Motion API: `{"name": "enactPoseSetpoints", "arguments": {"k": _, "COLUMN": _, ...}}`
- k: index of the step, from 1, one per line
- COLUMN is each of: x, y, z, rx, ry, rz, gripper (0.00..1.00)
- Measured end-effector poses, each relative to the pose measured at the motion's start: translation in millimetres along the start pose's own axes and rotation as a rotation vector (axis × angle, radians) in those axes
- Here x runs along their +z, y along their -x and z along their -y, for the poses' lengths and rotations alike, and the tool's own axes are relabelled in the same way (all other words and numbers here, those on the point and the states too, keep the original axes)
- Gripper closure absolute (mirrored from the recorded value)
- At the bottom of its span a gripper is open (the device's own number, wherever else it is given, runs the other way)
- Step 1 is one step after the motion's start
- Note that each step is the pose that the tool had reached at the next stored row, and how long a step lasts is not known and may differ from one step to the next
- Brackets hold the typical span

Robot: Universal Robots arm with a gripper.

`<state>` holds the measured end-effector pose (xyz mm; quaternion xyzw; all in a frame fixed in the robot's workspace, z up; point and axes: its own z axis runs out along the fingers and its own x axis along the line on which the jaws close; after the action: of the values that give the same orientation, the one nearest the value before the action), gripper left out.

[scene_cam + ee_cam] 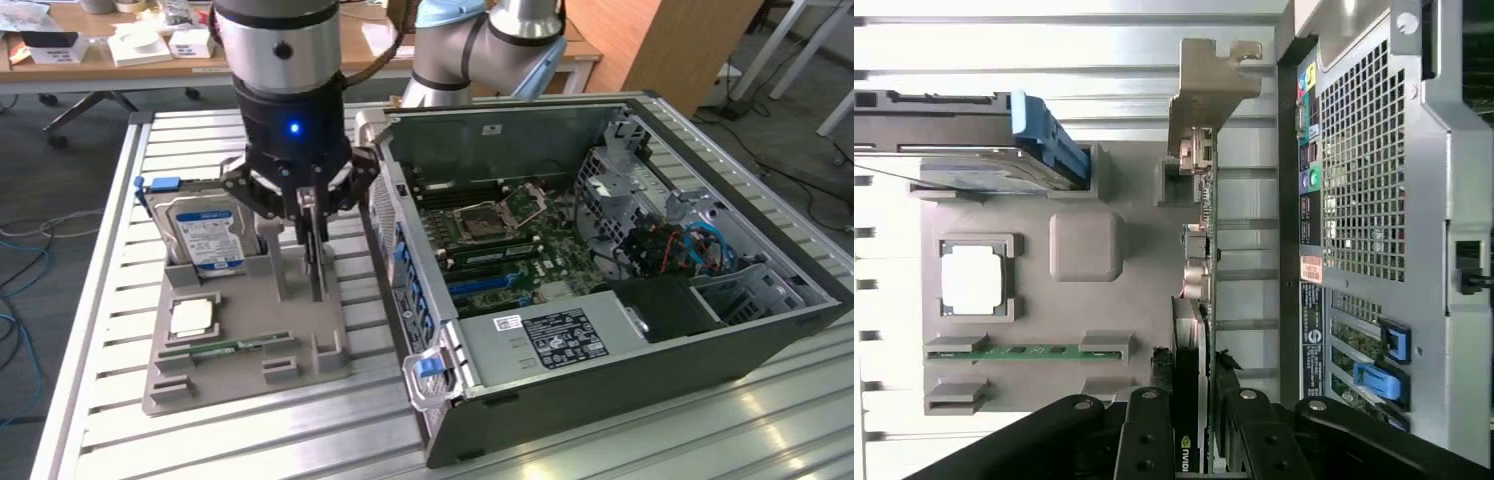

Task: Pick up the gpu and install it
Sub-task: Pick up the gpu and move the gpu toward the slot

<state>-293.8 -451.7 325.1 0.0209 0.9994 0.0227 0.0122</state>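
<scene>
The gpu (318, 268) is seen on edge above the grey holder (254, 378) on the desk (94, 420), pinched near its upper edge by the fingers (1147, 432). It is judged light, stiff and fragile, best held by the board edges. A hard drive (207, 235) stands close by, and the computer case (601, 330) wall rises just beside.

gpu (318, 275) thin dark card, upright on edge, clamped in claw (311, 225)
</scene>
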Motion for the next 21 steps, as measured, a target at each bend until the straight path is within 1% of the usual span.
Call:
{"name": "enactPoseSetpoints", "arguments": {"k": 1, "x": -19.6, "y": 0.4, "z": -0.9, "rx": 0.000, "ry": 0.0001, "rz": 0.0000, "gripper": 0.74}}
{"name": "enactPoseSetpoints", "arguments": {"k": 17, "x": -91.1, "y": 2.1, "z": -4.2, "rx": 0.000, "ry": 0.0001, "rz": 0.0001, "gripper": 0.74}}
{"name": "enactPoseSetpoints", "arguments": {"k": 19, "x": -97.5, "y": 2.3, "z": -4.5, "rx": 0.000, "ry": -0.0001, "rz": -0.0001, "gripper": 0.74}}
{"name": "enactPoseSetpoints", "arguments": {"k": 21, "x": -98.2, "y": 2.3, "z": -4.5, "rx": 0.000, "ry": 0.0002, "rz": 0.0001, "gripper": 0.74}}
